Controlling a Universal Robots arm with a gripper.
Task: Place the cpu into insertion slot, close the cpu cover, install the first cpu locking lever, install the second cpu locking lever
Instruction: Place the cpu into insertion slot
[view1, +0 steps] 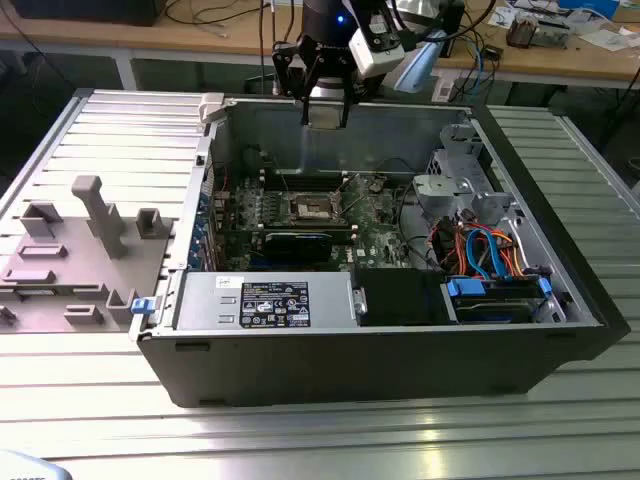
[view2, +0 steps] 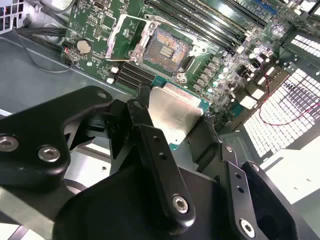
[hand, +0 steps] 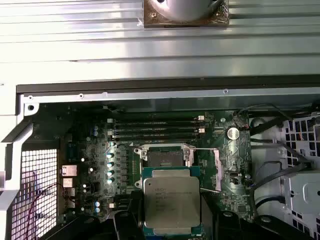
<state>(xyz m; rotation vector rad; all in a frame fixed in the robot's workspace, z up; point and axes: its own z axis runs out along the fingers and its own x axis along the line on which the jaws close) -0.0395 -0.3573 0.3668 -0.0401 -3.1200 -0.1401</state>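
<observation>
Your jaws gripping the cpu (view2: 176, 114) by its edges, hanging above the computer case (view1: 400, 370), insertion slot (view2: 167, 47) bare below, cpu cover (view2: 116, 36) swung open beside it.

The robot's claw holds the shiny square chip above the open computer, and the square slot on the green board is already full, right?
No: the insertion slot is empty, as the second wrist view shows by its bare dark centre. The gripper does hold the cpu above the open computer.
</observation>
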